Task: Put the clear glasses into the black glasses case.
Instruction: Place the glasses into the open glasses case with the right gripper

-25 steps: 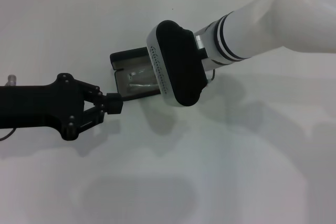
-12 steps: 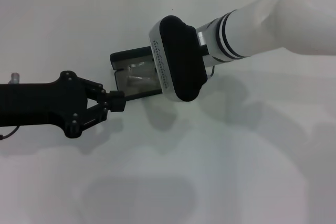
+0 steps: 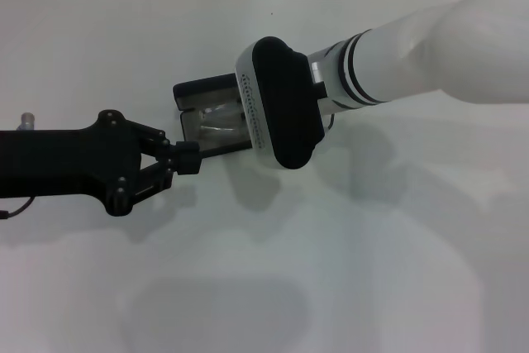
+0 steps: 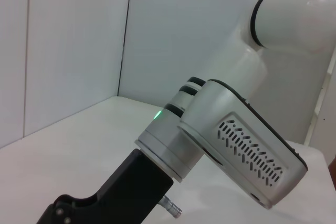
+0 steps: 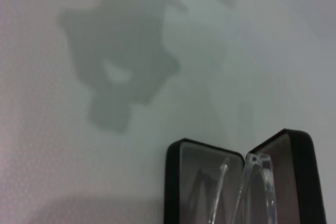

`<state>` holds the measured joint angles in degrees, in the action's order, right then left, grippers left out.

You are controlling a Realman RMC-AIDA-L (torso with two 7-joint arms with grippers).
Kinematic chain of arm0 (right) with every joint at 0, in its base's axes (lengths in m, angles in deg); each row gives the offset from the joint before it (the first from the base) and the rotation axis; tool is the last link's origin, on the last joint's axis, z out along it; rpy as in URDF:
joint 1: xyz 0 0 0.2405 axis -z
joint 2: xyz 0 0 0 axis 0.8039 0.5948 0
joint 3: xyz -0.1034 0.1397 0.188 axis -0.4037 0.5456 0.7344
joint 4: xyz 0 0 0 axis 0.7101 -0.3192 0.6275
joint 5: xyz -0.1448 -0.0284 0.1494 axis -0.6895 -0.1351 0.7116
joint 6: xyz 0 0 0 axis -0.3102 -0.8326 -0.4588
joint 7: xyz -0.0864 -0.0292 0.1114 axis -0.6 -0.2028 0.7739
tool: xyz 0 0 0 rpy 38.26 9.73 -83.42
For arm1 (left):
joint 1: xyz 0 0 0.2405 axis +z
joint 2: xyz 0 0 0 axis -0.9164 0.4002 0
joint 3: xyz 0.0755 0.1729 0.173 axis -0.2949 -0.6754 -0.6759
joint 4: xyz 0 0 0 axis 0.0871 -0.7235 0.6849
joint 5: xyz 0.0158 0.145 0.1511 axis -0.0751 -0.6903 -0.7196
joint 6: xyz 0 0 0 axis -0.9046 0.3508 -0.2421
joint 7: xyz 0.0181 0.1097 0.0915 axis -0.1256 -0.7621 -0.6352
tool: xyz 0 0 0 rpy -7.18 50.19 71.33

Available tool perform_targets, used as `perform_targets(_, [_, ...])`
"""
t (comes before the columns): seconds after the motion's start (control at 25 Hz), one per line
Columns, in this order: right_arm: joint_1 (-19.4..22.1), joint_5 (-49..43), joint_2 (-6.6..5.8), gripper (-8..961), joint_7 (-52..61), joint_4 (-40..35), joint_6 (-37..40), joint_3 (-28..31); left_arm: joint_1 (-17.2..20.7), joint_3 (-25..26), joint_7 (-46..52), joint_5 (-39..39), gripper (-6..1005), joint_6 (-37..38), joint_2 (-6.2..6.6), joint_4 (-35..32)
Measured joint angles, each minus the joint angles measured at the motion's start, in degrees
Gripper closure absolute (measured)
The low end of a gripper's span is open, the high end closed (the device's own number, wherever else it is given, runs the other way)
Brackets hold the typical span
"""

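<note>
1. Since a second ago the right arm [image 3: 430, 47] has drawn slightly back toward its own side, and the left pincer [image 3: 187, 158] has slid closer to the case; its tips now sit well above the case's near corner, not touching it.
2. The white surface [image 3: 347, 270] carries only the case and the arms' shadows.
3. The right arm's wrist housing hangs over the far end of the case and hides the right pincer, so whether it is spread or pressed together cannot be told.
4. The left pincer's fingers are pressed together, holding nothing visible.
5. The black glasses case [image 5: 175, 182] lies open ahead of and well below the left tips, grey lining up. It looks stiff and light, likely to skid on the smooth top if pushed; bracing a corner or wall seems sensible.
6. The clear glasses [image 5: 255, 182] lie inside the case, one thin arm [image 5: 221, 182] slanting across the lining. They look light, slick and springy, with fragile arms; the sturdier front frame seems the best place to hold or nudge.
</note>
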<state>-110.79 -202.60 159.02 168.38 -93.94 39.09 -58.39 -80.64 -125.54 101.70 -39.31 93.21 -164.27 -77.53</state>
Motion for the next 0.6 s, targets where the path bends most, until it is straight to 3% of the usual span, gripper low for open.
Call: perform_targets(0.6, [-0.18, 0.95, 0.00, 828, 0.62, 0.24, -0.47, 0.86, 0.04, -0.01, 0.00, -0.01, 900, 0.00, 0.00, 0.31])
